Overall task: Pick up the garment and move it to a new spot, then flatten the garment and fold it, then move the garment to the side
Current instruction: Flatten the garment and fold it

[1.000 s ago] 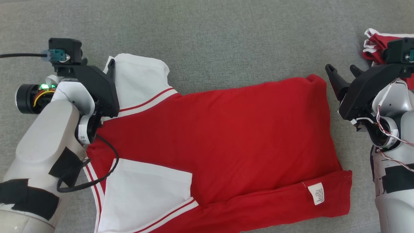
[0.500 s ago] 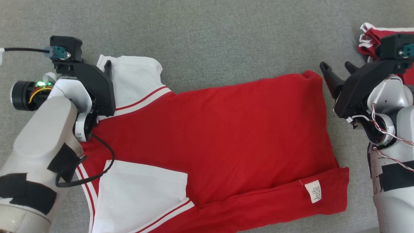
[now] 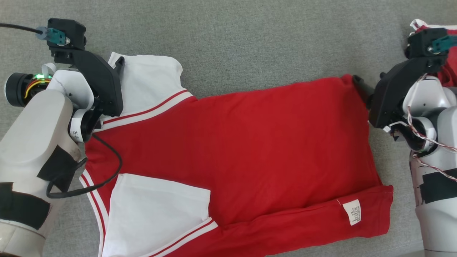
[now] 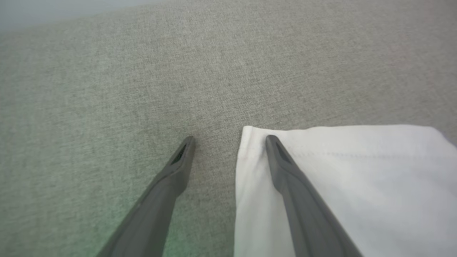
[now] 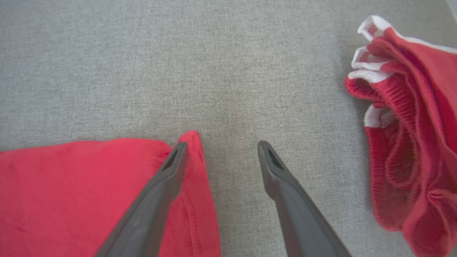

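The garment (image 3: 242, 142), a red shirt with white sleeves, lies spread flat on the grey cloth surface (image 3: 250, 43). My left gripper (image 3: 117, 64) is open at the far white sleeve (image 3: 150, 82). In the left wrist view my left gripper (image 4: 228, 141) straddles the sleeve's corner (image 4: 250, 134), one finger over white cloth and one over grey. My right gripper (image 3: 369, 80) is open at the red hem's far corner (image 3: 347, 79). In the right wrist view my right gripper (image 5: 221, 146) has its left finger over that corner (image 5: 192, 137), the other over bare surface.
A second bunched red and white garment (image 5: 410, 142) lies just right of my right gripper, at the head view's upper right edge (image 3: 450, 67). A white label (image 3: 352, 211) shows on the near hem. Grey surface stretches beyond the shirt.
The head view has shifted a little. My right gripper has come in to the red hem's far corner. My left gripper stays at the white sleeve's corner. Both stay open.
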